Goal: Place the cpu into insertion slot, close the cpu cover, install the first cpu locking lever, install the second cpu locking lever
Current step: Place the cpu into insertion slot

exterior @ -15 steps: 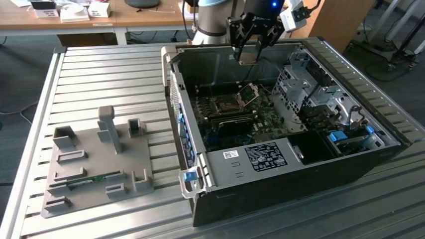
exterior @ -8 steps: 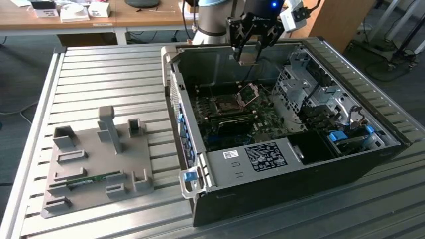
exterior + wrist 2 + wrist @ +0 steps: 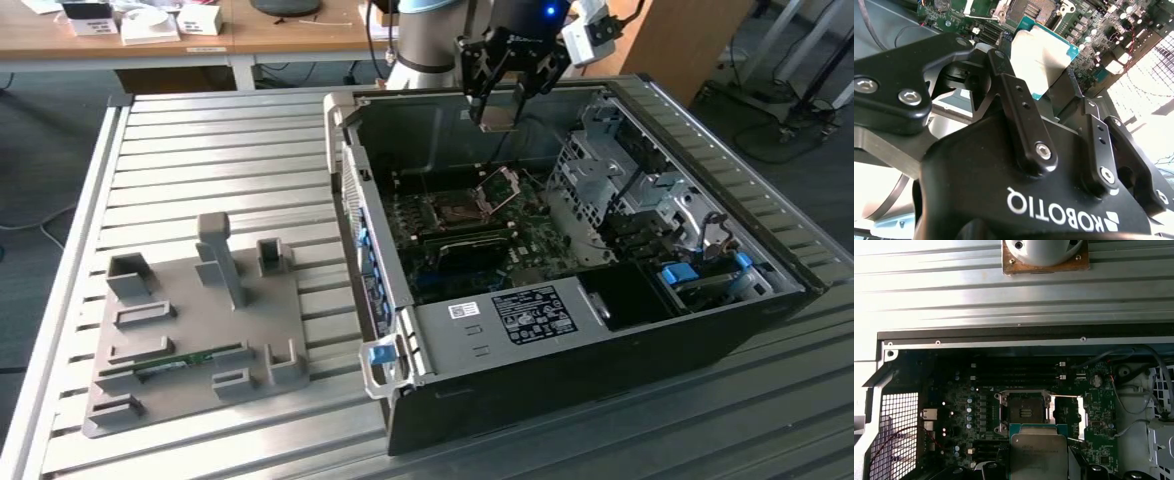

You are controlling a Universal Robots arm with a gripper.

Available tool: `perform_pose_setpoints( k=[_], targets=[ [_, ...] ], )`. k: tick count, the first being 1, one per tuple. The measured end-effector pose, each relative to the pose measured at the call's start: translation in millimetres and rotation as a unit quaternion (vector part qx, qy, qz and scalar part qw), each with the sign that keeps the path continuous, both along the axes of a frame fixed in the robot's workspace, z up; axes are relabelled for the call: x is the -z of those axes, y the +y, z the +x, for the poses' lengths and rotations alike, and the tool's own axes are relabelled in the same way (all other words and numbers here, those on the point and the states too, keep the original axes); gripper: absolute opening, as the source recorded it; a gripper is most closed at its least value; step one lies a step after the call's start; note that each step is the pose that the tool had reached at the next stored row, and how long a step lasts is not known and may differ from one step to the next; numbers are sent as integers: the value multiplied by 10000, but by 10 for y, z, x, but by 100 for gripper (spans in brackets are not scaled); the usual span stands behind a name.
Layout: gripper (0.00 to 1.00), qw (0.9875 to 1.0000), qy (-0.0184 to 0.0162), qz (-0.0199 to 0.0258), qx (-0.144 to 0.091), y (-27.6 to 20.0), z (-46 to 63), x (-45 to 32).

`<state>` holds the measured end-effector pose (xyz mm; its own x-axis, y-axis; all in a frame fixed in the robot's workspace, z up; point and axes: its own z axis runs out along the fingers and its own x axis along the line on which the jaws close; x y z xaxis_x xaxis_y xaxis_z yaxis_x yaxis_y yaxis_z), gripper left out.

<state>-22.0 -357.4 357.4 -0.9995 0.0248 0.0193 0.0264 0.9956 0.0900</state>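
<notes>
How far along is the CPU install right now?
Picked up: the gripper is shut on the cpu, above the open computer case. Not seated yet: the insertion slot is empty and the cpu cover stands open, so closing and both locking steps are left.

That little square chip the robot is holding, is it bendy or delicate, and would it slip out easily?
Probably stiff: the cpu looks perfectly flat though the gripper pinches only its edges. Likely light, being a thin plate. Its smooth metal top may be slippery, and its exposed green border hints it is fragile if knocked.
</notes>
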Motion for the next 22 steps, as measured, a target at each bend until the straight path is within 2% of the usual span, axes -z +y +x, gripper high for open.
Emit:
perform_pose_setpoints(
  k=[22],
  targets=[
    [54,10000,-1,1,0,0,0,63]
  ],
)
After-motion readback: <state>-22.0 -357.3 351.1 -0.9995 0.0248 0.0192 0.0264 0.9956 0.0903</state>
